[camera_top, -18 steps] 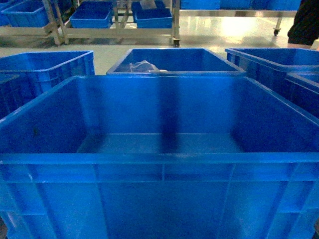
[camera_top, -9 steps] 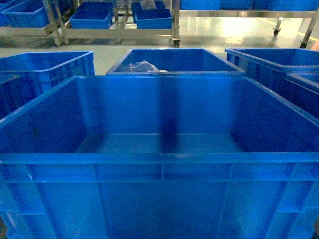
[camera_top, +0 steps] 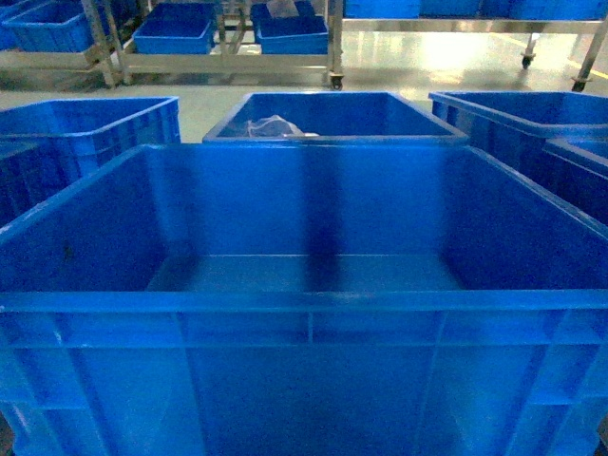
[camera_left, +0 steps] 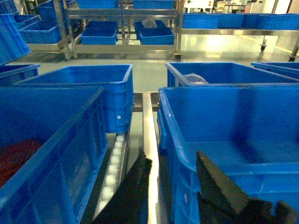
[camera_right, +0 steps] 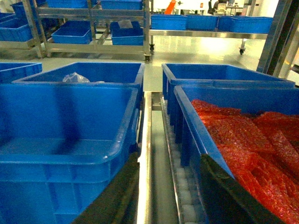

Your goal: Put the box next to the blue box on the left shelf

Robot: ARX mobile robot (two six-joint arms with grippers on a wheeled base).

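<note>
The box [camera_top: 304, 285] sits unmoved directly before the robot; only a bystander has left the background. Left gripper [camera_left: 173, 182] straddles its corner rim, jaws wide; right gripper [camera_right: 170, 191], also wide, holds nothing, so lifting remains undone.

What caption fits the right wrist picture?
Open right end effector between an empty blue crate and a crate of red bags.

support: roller conveyor [camera_left: 114, 161] with metal rails [camera_right: 144, 154] | on it: box [camera_top: 304, 313] near-centre, blue crates left, right, far | far: shelves [camera_top: 228, 59] on floor
</note>
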